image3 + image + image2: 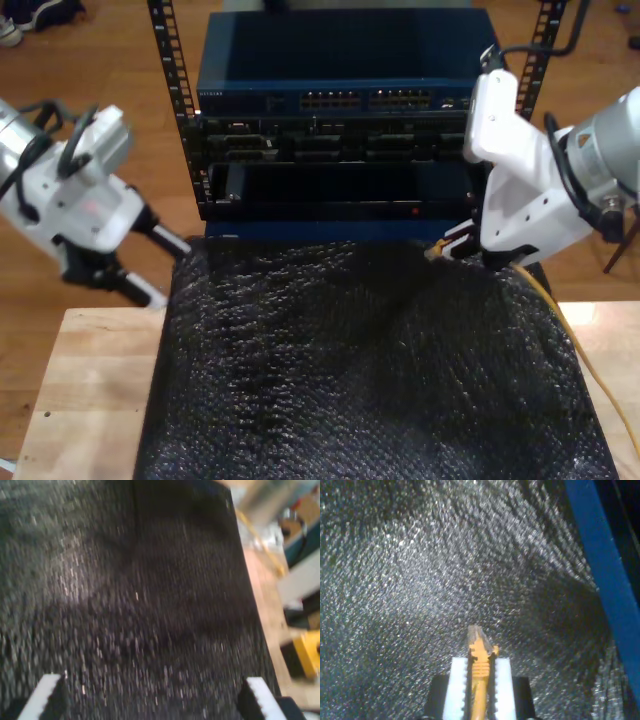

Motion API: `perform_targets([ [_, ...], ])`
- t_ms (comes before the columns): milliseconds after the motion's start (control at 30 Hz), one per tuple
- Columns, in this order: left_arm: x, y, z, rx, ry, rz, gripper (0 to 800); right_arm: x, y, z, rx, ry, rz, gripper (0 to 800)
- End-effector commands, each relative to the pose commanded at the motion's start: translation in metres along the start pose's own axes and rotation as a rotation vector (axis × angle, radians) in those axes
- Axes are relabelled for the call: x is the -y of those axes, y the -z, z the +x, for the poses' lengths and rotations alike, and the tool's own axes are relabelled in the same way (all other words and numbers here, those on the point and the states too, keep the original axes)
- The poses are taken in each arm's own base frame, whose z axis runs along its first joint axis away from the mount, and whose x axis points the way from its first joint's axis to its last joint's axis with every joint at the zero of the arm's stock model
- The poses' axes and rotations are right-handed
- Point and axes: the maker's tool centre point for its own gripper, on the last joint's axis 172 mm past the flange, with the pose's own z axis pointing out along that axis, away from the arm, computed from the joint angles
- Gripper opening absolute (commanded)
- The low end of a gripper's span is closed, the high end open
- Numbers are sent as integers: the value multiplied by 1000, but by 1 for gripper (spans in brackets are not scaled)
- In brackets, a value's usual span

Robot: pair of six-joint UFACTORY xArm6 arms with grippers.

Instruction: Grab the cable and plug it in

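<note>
At the exterior view's right, over the far edge of the black mat (370, 370), my second gripper (481, 672) clamps the cable (480, 680) near its plug, while my first gripper (152, 695) hangs wide apart at the left.

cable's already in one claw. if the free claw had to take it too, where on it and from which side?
Judging by the views: the bare yellow run of the cable trailing behind my second claw, which is shut on the plug end. Come from above, jaws across the thin line; it runs off the black mat's right edge, over the pale wood.
</note>
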Motion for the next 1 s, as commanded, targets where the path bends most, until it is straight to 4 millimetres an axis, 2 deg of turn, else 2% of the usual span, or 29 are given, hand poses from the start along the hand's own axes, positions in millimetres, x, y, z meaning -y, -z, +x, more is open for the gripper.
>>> perform_targets([
  [233, -13, 19, -48, 64, -35, 16, 798, -2, -16, -9, 19, -20, 33, 0],
  [467, -46, 25, -93, 125, -98, -3, 798, -5, -17, -16, 26, -36, 35, 0],
  [633, -81, 24, -134, 138, -128, -20, 798, -4, -21, -19, 34, -36, 42, 0],
  [800, -126, 9, -171, 122, -181, -61, 798, -2, -23, -24, 48, -31, 48, 0],
  [1000, -178, -15, -204, 60, -220, -73, 798, 0, -26, -26, 52, -33, 54, 0],
])
